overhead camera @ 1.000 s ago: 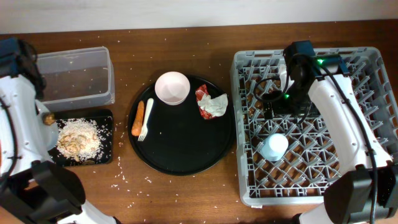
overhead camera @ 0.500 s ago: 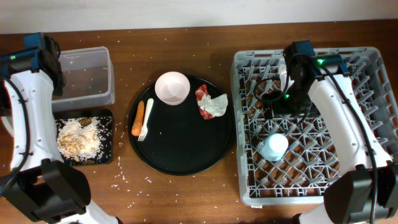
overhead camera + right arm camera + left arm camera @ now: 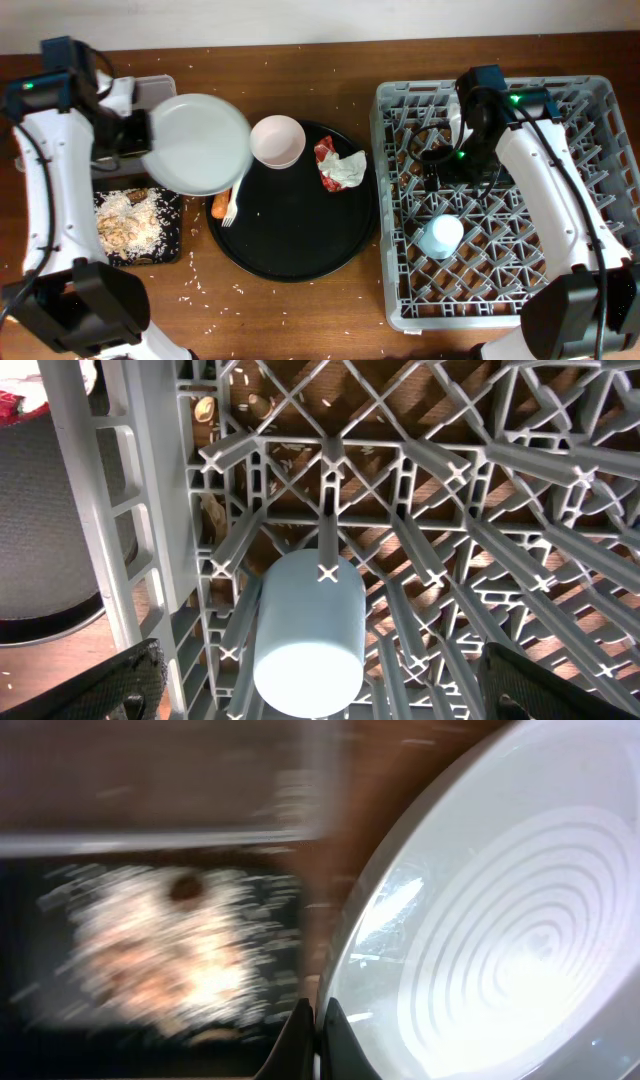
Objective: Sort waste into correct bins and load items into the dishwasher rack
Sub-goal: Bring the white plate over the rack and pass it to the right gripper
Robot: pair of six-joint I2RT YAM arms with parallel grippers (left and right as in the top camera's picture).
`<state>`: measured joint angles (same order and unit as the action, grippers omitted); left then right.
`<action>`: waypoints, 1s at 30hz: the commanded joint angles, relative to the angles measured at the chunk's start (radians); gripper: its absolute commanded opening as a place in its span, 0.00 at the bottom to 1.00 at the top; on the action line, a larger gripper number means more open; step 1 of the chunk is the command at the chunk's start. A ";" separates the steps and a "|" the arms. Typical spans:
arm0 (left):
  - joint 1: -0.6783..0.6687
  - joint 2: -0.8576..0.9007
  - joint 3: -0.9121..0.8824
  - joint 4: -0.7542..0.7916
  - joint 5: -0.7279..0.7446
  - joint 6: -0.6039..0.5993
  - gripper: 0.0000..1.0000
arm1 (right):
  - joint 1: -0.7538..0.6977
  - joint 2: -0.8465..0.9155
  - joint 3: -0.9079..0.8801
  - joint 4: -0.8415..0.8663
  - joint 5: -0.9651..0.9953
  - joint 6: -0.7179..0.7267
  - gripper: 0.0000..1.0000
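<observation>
My left gripper is shut on the left rim of the pale grey plate. It holds the plate above the clear tub and the left edge of the round tray. In the left wrist view the closed fingers pinch the plate beside the grain. My right gripper hangs open over the dishwasher rack, just above the light blue cup, which stands upside down among the pegs. The cup stands below the wide-apart fingers. The white bowl, the wrapper, the carrot and the fork lie on the round tray; the plate hides the upper part of the carrot and fork.
The shallow black tray at the left holds a heap of grain with a brown chunk. The round black tray fills the middle. Loose grains lie scattered on the wooden table.
The left arm has swung right, and the plate, barely seen before, now hangs flat over the tub's corner and the round tray's edge. The right arm has not moved.
</observation>
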<state>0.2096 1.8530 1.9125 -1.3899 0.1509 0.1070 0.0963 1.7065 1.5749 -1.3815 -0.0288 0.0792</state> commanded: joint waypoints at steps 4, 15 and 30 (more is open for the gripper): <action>-0.229 -0.024 -0.057 0.049 0.208 0.134 0.01 | 0.008 -0.017 0.014 0.119 -0.322 -0.024 0.98; -0.333 -0.023 -0.142 0.225 0.285 0.091 0.00 | 0.068 -0.016 0.014 0.455 -0.587 -0.019 0.92; -0.359 -0.023 -0.142 0.264 0.448 0.089 0.00 | 0.161 -0.008 0.012 0.526 -0.490 -0.019 0.41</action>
<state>-0.1467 1.8530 1.7771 -1.1355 0.5255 0.2047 0.2516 1.7065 1.5753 -0.8585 -0.5320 0.0605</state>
